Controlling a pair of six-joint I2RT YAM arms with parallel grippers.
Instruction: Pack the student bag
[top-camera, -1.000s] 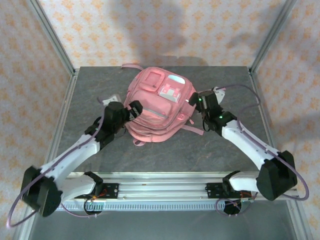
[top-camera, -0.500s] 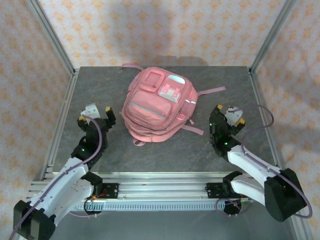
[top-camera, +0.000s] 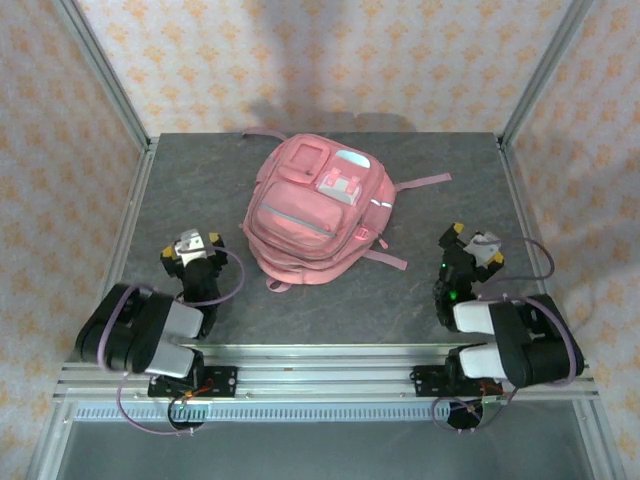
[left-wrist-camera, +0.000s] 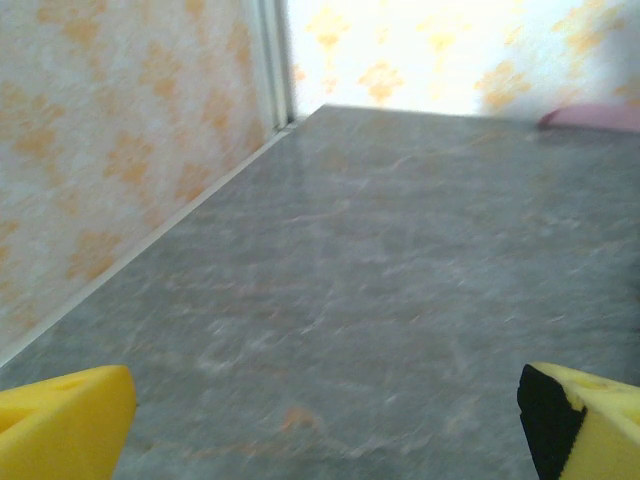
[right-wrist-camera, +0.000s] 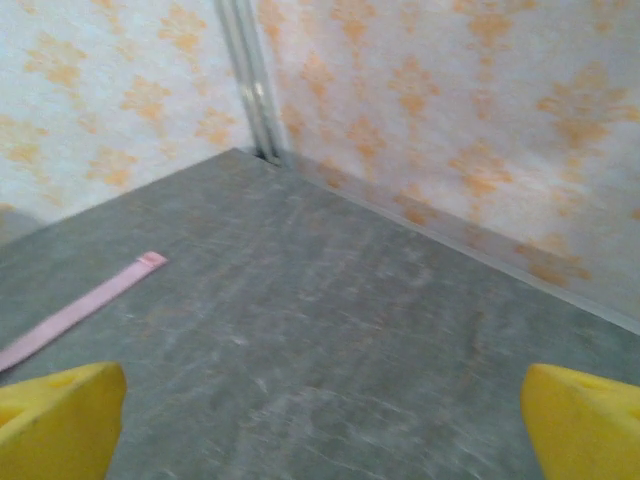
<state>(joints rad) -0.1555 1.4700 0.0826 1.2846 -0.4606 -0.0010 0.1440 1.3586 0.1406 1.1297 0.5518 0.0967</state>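
The pink student bag (top-camera: 317, 208) lies flat at the middle back of the grey table, front pockets and light blue patch facing up, zips closed. One pink strap (top-camera: 421, 182) trails to its right, and its end (right-wrist-camera: 75, 312) lies on the table in the right wrist view. A sliver of the bag (left-wrist-camera: 592, 116) shows at the far right of the left wrist view. My left gripper (top-camera: 192, 251) is folded back near the front left, open and empty. My right gripper (top-camera: 470, 243) sits folded at the front right, open with nothing between its yellow fingertips (right-wrist-camera: 55, 418).
Patterned walls and metal frame posts (top-camera: 105, 78) enclose the table on three sides. A corner post (right-wrist-camera: 250, 85) stands ahead of the right wrist. Bare grey tabletop (top-camera: 330, 305) lies between the bag and the arm bases.
Both arms have pulled back from the bag's sides and folded down to their bases at the near edge. The bag has stayed in place.
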